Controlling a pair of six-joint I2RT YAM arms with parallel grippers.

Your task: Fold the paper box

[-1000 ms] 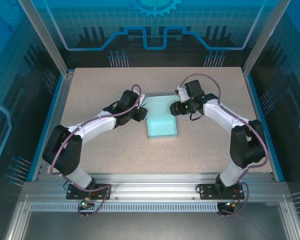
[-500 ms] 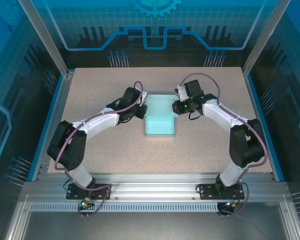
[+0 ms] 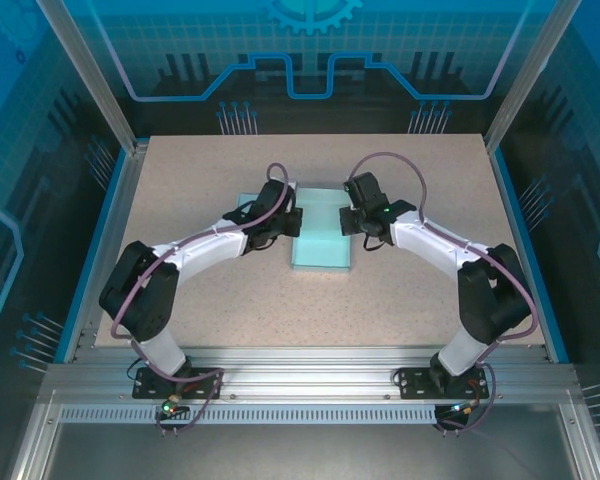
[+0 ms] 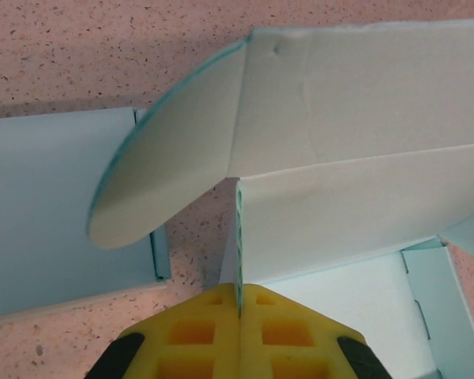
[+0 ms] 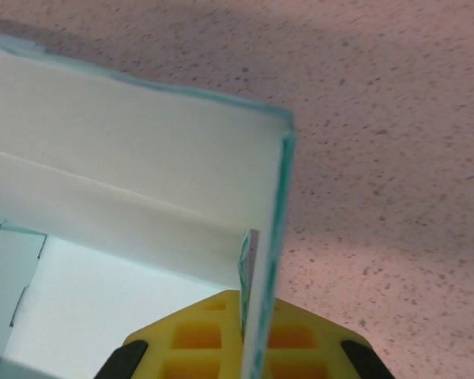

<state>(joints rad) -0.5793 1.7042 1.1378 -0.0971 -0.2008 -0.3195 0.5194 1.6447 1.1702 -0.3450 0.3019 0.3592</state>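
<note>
Tabletop (image 3: 410,300), speckled beige, carries everything we see, and the paper box (image 3: 320,245) lies near its middle, between the two arms. From above we cannot make out the box's left and right walls properly, because the wrists cover them; the fingertips are hidden there too. What we do see from that height is a pale teal tray shape with its open side up and its light floor showing between the raised walls. A flat panel (image 4: 55,205) of the same card lies on the table to the left of the box, cut off by the picture's edge in the left wrist view. Above it a rounded flap (image 4: 166,170) stands out from the left end of the far upper panel, tilted. The left gripper (image 4: 239,304) is clamped on the thin edge of the left wall, its yellow pads (image 4: 197,339) pressed together with the card between them and their lower parts cut off. The right gripper (image 5: 243,304) is likewise closed on the upright edge of the right wall, the box floor visible to its left.
</note>
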